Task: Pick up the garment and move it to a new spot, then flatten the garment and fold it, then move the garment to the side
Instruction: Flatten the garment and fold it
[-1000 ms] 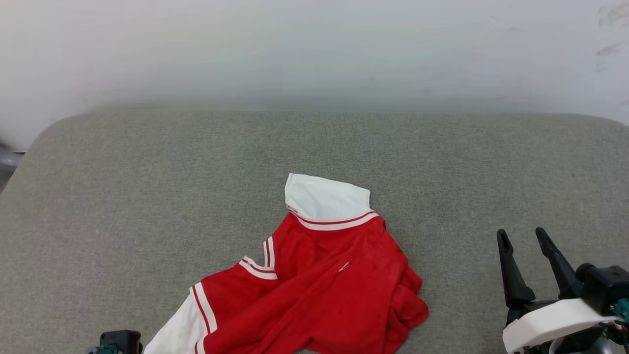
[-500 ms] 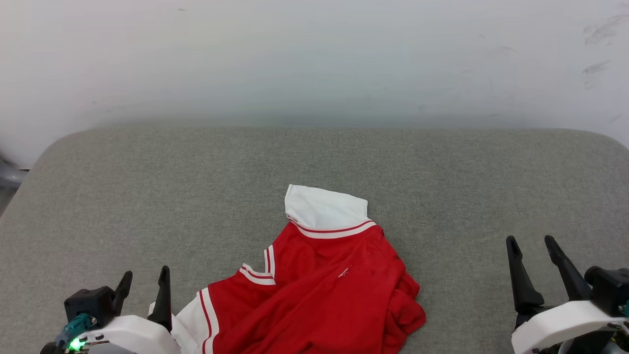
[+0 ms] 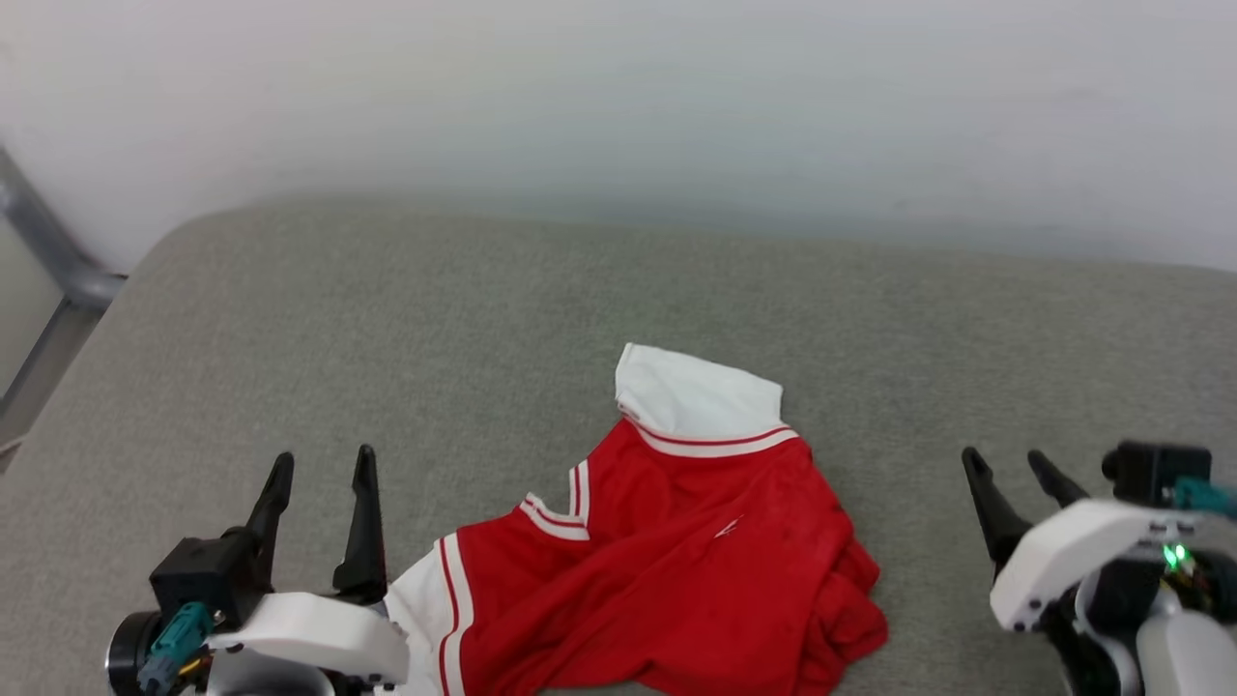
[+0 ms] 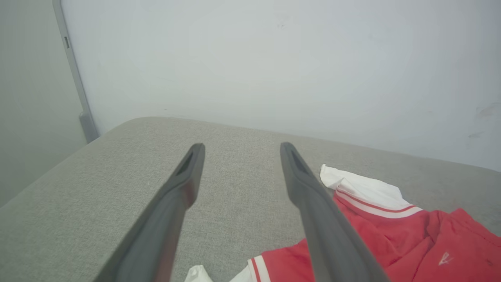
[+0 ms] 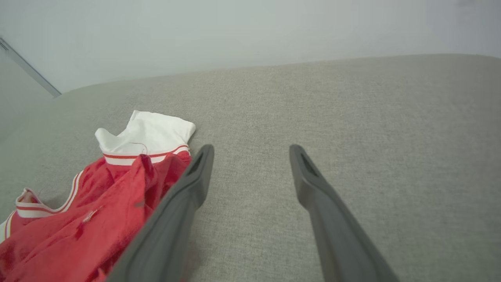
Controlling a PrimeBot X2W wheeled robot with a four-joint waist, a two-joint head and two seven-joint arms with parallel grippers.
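Left gripper (image 3: 324, 455), right gripper (image 3: 1003, 455) (both spread) flank the garment (image 3: 676, 565), sleeve (image 3: 698, 398) pointing away

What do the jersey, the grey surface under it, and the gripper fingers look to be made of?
Jersey: thin synthetic knit, likely polyester; slight sheen, soft crumpled folds.
Grey surface: woven upholstery fabric, matte, with a visible heathered weave; rounded corners hint at padding.
Right gripper's fingers: dark, smooth, matte, probably moulded plastic; metal cannot be ruled out.
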